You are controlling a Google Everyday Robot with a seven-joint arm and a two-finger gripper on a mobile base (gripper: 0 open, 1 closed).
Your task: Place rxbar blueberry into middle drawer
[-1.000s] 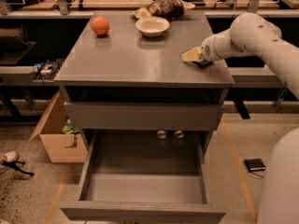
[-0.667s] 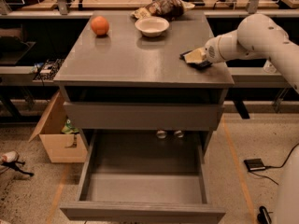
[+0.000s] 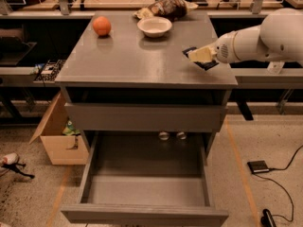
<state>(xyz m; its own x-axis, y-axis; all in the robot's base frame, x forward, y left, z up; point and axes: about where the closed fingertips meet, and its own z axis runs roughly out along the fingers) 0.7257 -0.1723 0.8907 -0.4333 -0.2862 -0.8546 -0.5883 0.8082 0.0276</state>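
My gripper [image 3: 198, 55] is at the right edge of the grey cabinet top [image 3: 128, 56], reaching in from the right on a white arm. Its pale fingers [image 3: 201, 54] are shut on the rxbar blueberry [image 3: 209, 65], a dark flat bar whose ends stick out on both sides of them, lifted a little way above the surface. The middle drawer [image 3: 147, 186] is pulled open low at the front of the cabinet, with a bare grey floor. It lies below and left of the gripper.
An orange [image 3: 102, 25], a white bowl [image 3: 154, 26] and a brown crinkly snack bag [image 3: 168, 7] sit at the back of the cabinet top. A closed drawer front [image 3: 142, 117] is above the open drawer. A cardboard box [image 3: 54, 138] stands on the floor at left, and cables [image 3: 279, 183] lie at right.
The gripper has stayed at the right edge of the cabinet top, and has shut on the bar and lifted it. The arm's lower part has swung out of view at the bottom right.
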